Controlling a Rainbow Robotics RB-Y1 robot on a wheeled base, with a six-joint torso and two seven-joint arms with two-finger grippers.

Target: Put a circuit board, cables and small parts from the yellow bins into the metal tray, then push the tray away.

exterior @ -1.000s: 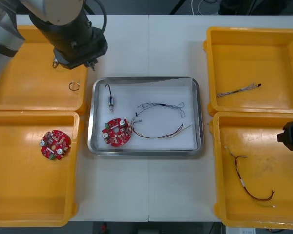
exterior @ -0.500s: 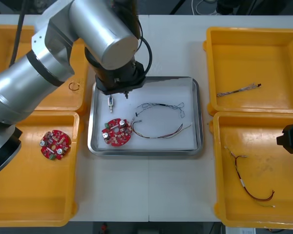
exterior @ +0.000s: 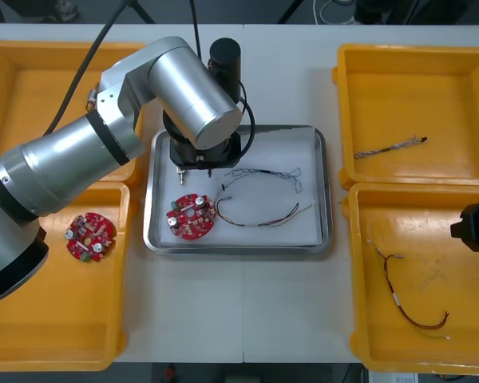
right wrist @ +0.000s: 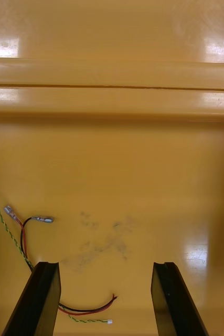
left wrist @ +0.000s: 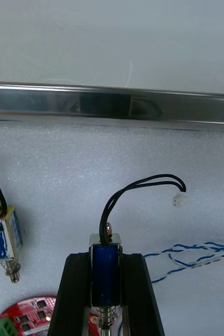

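We see left gripper [left wrist: 106,256] clamped on a small metal part [left wrist: 105,273], long axis along the jaws, low over the tray [exterior: 323,191] beside the board [exterior: 191,217]; drop looks straight down. Right gripper [right wrist: 105,265] apart, over bin [right wrist: 143,173].

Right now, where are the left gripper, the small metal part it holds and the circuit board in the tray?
left gripper [left wrist: 105,257], left wrist view, midway between its fingertips.
small metal part [left wrist: 105,273], left wrist view, its blue body.
circuit board [exterior: 191,215], front view, centre of its red disc.
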